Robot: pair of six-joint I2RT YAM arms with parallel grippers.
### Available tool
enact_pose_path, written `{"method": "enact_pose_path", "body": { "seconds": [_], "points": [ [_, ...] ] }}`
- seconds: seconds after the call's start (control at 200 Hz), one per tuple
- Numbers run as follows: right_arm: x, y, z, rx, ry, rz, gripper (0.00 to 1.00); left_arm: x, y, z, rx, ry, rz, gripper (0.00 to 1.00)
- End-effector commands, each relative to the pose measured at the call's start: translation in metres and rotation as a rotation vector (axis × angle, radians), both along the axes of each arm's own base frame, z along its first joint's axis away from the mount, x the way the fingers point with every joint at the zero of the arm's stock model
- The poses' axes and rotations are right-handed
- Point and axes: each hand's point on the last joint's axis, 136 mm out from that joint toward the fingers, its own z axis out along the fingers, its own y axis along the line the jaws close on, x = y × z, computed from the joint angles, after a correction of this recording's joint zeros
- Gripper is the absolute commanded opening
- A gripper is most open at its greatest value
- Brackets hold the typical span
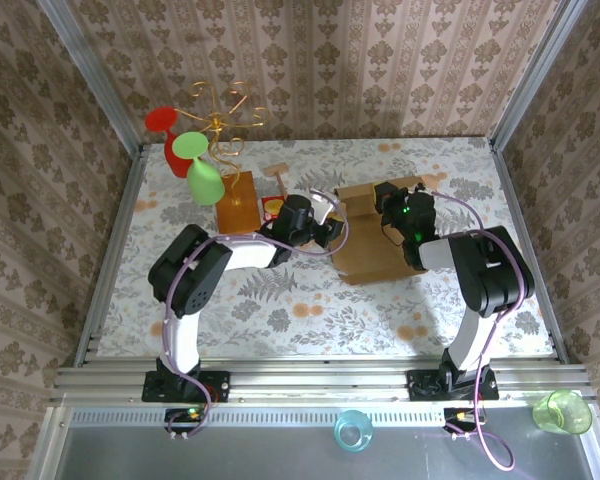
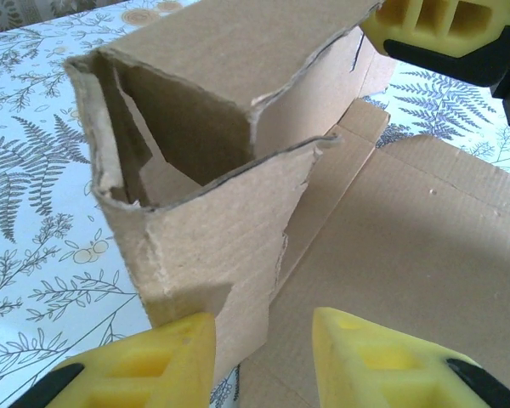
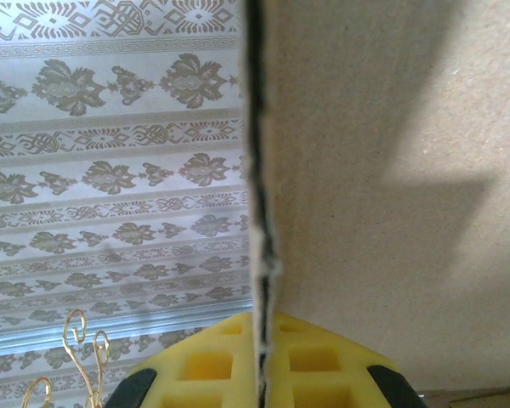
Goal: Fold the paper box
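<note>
- On the tabletop [image 1: 280,310], right of centre toward the far side, the paper box [image 1: 365,262] is sitting half-formed. Both arms are reaching onto it.
- What's the right end effector [image 3: 262,361] doing?
- Pinching shut on the edge of an upright panel [image 3: 391,170], one pad on each face. It's reading as the anchor.
- And the left end effector [image 2: 263,365]?
- Jaws are standing partly apart, straddling the lower corner of the raised side wall [image 2: 204,246]. One pad is touching the cardboard. The other is sitting clear of it, over the base panel [image 2: 425,246]. It isn't clamping.
- So the step in hand is seating that side wall?
- I'm judging so. The wall is standing up, but its top edge is looking ragged and bowed, and an inner flap behind it is leaning loose.
- How would you be running it?
- I'd be holding the right pinch firm so the box isn't sliding. Then closing the left low on the wall, near the crease, and pushing along the crease line instead of at the ragged top. Going slow too: corrugated board is likely creasing wherever it's loaded, not just at the score.
- Risks?
- Twisting the wall is risking a tear. Pulling against the right grip is risking lifting the whole base. The wooden board [image 1: 237,205] is also sitting near the left wrist, so I'm advising against swinging that way.
</note>
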Motion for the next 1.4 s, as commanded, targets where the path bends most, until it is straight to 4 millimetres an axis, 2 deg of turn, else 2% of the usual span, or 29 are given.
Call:
{"method": "enact_pose_path", "body": {
  "seconds": [0.0, 0.15, 0.24, 0.36, 0.5, 0.565, 0.69, 0.795, 0.915, 1.105, 1.175, 1.255, 1.32, 1.395],
  "points": [
    [-0.016, 0.016, -0.058, -0.013, 0.176, 0.055, 0.00, 0.017, -0.007, 0.026, -0.065, -0.058, 0.016, 0.35],
    [-0.015, 0.019, -0.058, -0.012, 0.178, 0.057, 0.00, 0.022, -0.009, 0.028, -0.064, -0.063, 0.031, 0.28],
    [-0.015, 0.021, -0.060, -0.010, 0.186, 0.061, 0.00, 0.026, -0.010, 0.029, -0.065, -0.065, 0.042, 0.28],
    [-0.015, 0.022, -0.063, -0.002, 0.196, 0.061, 0.00, 0.032, -0.009, 0.029, -0.064, -0.070, 0.078, 0.38],
    [-0.014, 0.023, -0.064, 0.000, 0.203, 0.062, 0.00, 0.041, -0.006, 0.024, -0.048, -0.077, 0.125, 0.40],
    [-0.013, 0.023, -0.066, 0.000, 0.206, 0.064, 0.00, 0.046, -0.003, 0.023, -0.041, -0.079, 0.151, 0.38],
    [-0.012, 0.025, -0.067, 0.005, 0.209, 0.068, 0.00, 0.055, 0.000, 0.020, -0.031, -0.084, 0.197, 0.25],
    [-0.012, 0.025, -0.070, 0.011, 0.213, 0.068, 0.00, 0.060, -0.001, 0.018, -0.039, -0.076, 0.218, 0.24],
    [-0.010, 0.026, -0.071, 0.018, 0.218, 0.068, 0.00, 0.064, -0.006, 0.017, -0.052, -0.069, 0.218, 0.34],
    [-0.008, 0.027, -0.070, 0.033, 0.222, 0.073, 0.00, 0.072, -0.005, 0.015, -0.050, -0.071, 0.264, 0.43],
    [-0.008, 0.028, -0.070, 0.037, 0.225, 0.074, 0.00, 0.077, -0.005, 0.015, -0.048, -0.071, 0.282, 0.39],
    [-0.007, 0.028, -0.070, 0.035, 0.230, 0.074, 0.00, 0.082, -0.006, 0.015, -0.050, -0.071, 0.284, 0.26],
    [-0.006, 0.027, -0.070, 0.034, 0.227, 0.070, 0.00, 0.081, -0.009, 0.018, -0.056, -0.073, 0.273, 0.19],
    [-0.009, 0.020, -0.063, 0.036, 0.196, 0.038, 0.00, 0.074, -0.010, 0.025, -0.064, -0.083, 0.256, 0.20]
  ]
}}
